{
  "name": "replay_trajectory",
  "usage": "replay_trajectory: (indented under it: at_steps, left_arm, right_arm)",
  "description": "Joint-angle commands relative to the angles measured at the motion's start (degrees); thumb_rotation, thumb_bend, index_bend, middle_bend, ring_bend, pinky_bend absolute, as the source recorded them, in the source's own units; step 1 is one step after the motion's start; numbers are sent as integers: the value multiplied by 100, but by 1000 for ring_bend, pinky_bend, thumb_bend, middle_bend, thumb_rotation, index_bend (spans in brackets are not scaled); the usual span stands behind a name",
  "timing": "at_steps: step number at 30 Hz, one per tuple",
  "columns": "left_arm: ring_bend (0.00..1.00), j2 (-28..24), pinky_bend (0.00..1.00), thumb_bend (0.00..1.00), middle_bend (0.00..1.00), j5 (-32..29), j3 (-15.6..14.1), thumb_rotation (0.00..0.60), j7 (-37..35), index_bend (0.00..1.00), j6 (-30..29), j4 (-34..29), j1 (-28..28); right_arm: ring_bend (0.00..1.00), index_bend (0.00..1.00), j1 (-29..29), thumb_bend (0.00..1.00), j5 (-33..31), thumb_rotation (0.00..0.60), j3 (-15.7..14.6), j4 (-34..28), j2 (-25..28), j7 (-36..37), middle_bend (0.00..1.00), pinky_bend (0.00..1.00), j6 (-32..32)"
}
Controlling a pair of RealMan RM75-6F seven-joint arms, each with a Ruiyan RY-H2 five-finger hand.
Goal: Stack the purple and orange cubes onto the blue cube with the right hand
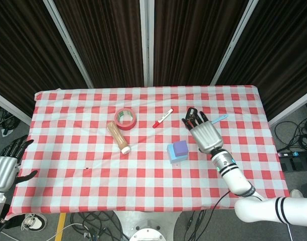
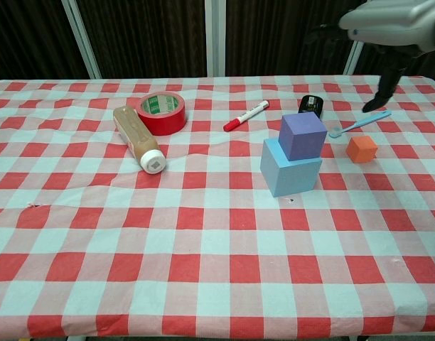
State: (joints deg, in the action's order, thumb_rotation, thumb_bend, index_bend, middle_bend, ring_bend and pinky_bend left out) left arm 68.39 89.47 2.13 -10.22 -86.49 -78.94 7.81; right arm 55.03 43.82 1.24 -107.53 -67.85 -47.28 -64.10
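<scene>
Head and chest views of a table (image 1: 68, 150) covered with a red-and-white checked cloth. The purple cube (image 2: 302, 136) sits on top of the blue cube (image 2: 289, 171), turned slightly relative to it and set toward the blue cube's rear right corner; in the head view the pair appears near the table's middle, with purple cube (image 1: 180, 147) over blue cube (image 1: 173, 153). The orange cube (image 2: 362, 149) rests alone on the cloth, to the right of the stack and apart from it; the head view hides it beneath the right hand.

The right hand (image 1: 204, 134) hovers above the table right of the stack, palm down, fingers apart and holding nothing. In the chest view the right hand (image 2: 388, 25) enters at the top right corner, raised above the cubes, with one dark fingertip hanging down toward the blue spoon (image 2: 360, 123). The left hand (image 1: 4, 168) is off the table's left edge, fingers spread, empty.

Other items on the cloth: a roll of red tape (image 2: 161, 111), a brown bottle (image 2: 137, 138) lying on its side just beside the tape, a red marker (image 2: 245, 116), and a small black object (image 2: 311, 105) behind the stack.
</scene>
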Motion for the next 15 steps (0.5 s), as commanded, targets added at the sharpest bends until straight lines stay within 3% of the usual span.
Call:
replay_trajectory:
  at_steps: [1,10,15]
  left_arm:
    - [132,23,242,171,177,0,-2,600,29,202,16,4,10]
    - [132,-11,241,171,177,-16,-7,600,102,202,41,-64,17]
    - [132,-47,242,173,184,-37,10,600,177,203,12,-107,5]
  right_arm:
    - [14,0,-284,23,64,600,-122,417,28,125,255,61,-173]
    - [96,0,-677,84,435,600,-220,1978,-571,986,391,62,443]
    - [108,0,-727,109,577,600,-184,2570,-937,1209,406,62,795]
